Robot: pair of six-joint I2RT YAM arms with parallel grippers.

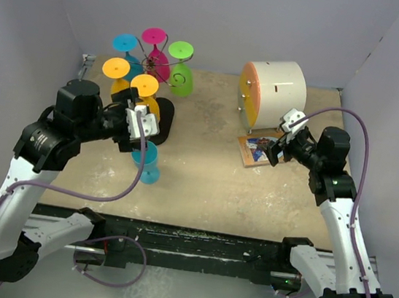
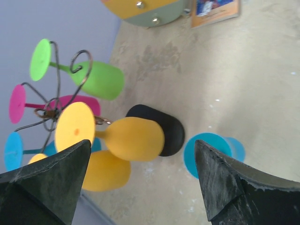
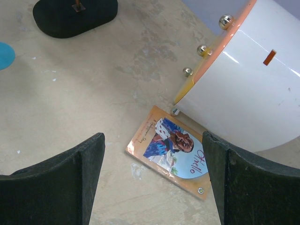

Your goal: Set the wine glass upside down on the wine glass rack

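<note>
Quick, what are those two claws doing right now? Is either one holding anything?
Left gripper: open, nothing gripped.
Right gripper: open, nothing gripped.

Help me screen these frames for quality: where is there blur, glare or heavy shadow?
Top external: even, soft light, sharp throughout, only faint shadows on the table. Left wrist: wine glass rack fairly sharp, near fingers dark and soft. Right wrist: glare streak on the white cylinder, book cover crisp.
</note>
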